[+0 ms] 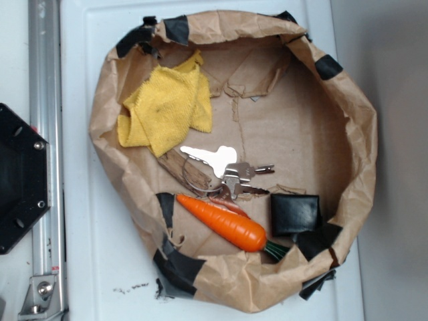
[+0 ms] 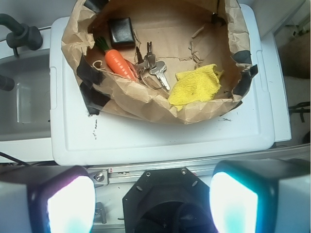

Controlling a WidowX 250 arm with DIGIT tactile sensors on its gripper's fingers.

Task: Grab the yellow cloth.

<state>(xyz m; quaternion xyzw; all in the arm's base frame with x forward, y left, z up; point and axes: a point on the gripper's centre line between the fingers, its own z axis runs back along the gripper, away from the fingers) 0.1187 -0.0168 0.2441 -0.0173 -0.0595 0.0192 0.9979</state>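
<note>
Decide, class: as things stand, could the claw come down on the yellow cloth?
Probably yes. The yellow cloth lies uncovered in the brown paper nest, apart from the keys and carrot. The open claw is far back, and only the raised paper rim beside the cloth might brush it.

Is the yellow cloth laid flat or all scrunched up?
Scrunched: the yellow cloth is folded over itself, with creases and a corner sticking up.

The crumpled brown paper wall (image 1: 110, 144) is ringing the yellow cloth (image 1: 167, 107) at upper left, crowding its left and top edges. Keys (image 1: 224, 170) are lying just below-right. Bare paper floor (image 1: 294, 134) is lying open at centre-right, toward the cloth.
</note>
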